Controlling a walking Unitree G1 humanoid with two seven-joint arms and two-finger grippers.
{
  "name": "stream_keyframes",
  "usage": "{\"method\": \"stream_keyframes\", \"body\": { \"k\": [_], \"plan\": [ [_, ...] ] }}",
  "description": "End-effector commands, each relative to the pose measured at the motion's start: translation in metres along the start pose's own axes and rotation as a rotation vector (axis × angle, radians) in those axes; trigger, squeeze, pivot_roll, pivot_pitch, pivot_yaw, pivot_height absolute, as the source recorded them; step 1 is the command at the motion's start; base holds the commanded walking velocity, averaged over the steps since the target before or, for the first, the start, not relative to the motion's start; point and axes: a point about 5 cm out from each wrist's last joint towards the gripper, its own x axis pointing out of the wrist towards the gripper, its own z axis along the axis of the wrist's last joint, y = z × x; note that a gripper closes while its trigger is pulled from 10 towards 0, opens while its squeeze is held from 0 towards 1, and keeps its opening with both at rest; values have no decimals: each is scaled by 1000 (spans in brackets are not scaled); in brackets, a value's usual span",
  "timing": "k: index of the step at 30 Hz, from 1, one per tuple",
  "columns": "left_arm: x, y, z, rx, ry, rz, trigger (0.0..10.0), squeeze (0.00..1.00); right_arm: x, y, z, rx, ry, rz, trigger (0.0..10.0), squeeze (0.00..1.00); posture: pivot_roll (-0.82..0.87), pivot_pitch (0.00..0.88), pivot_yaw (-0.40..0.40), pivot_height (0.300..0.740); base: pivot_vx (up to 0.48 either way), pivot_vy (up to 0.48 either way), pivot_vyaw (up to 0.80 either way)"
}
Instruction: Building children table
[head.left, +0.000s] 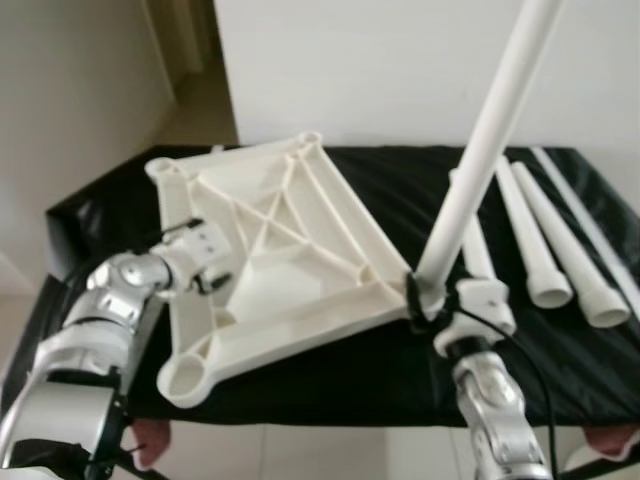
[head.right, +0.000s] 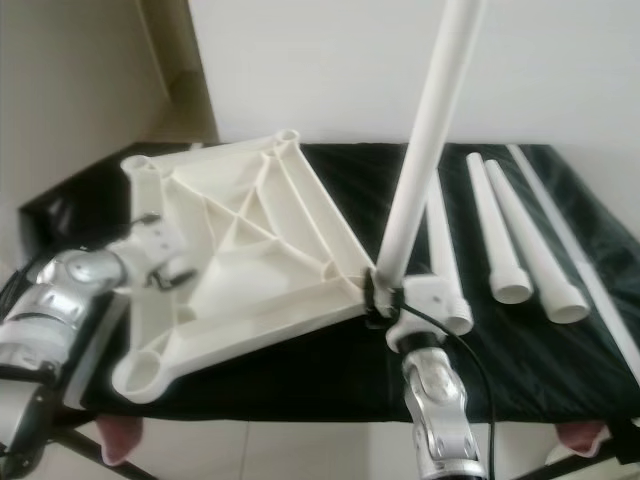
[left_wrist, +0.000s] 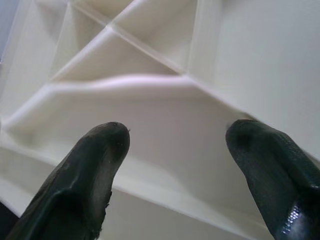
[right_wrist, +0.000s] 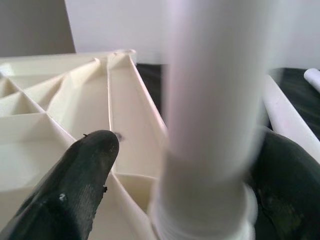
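Tabletop (head.left: 290, 260) lay underside-up on the black table (head.left: 380, 370). Right gripper (head.left: 425, 300) stood open around an upright leg (head.left: 490, 130) at its near corner; left gripper (left_wrist: 175, 150), fingers spread, hovered over its ribs.

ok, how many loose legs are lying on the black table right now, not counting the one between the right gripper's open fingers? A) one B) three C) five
B: three legs lie flat on the black table, beside the upright leg between the right gripper's open fingers.
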Motion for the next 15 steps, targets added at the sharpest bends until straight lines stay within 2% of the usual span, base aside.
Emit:
{"method": "stream_keyframes", "body": {
  "k": [1,3,8,11,13,15],
  "plan": [
    [1,-24,6,28,-21,-321,10000,0,5,1,-1,8,13,33,10000,0,-29,0,26,740,0,0,0],
    [1,-27,9,25,-30,-355,10000,0,10,1,2,7,7,56,10000,0,-32,0,31,740,0,0,0],
    [2,-34,25,37,-66,-431,10000,0,37,8,9,-35,10,195,10000,0,-28,0,30,740,0,0,0],
    [2,-38,28,46,-73,-452,10000,0,44,8,10,-45,11,208,10000,0,-26,0,30,740,0,0,0],
    [-2,-49,36,49,-82,-517,10000,0,57,5,10,-71,11,198,10000,0,-26,0,31,740,0,0,0],
    [-4,-55,39,49,-81,-547,10000,0,63,4,11,-74,9,184,10000,0,-27,0,30,740,0,0,0]
  ]
}}
